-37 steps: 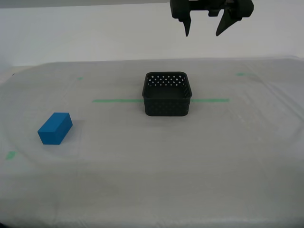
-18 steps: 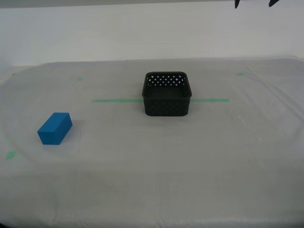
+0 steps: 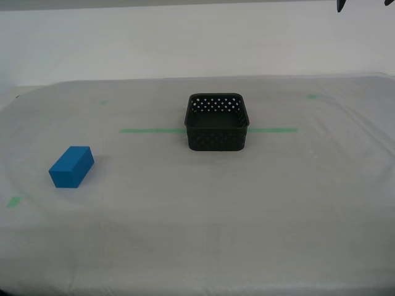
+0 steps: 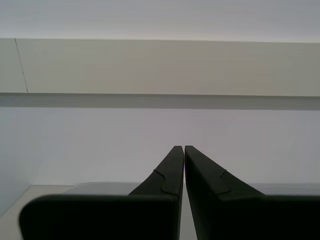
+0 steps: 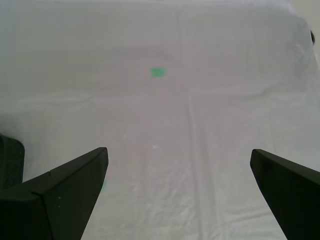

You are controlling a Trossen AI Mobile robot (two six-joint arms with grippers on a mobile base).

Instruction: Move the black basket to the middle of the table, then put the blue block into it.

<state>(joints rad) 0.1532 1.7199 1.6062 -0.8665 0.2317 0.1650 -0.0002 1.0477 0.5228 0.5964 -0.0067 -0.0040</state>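
Nothing here can be read: no words, labels, brands or numbers show in any view. The shallow black perforated plastic basket (image 3: 217,121) is unmarked, and the small bright-blue rectangular block (image 3: 71,166) has plain faces. The pale grey-white cloth-covered table (image 3: 197,234) carries only a green tape line (image 3: 151,130) and small green tape marks (image 5: 158,72), with no writing on them.

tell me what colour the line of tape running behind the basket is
Green. The tape line crosses the table behind the black basket; clearest in the exterior view.

Bright, even light; faint shadows
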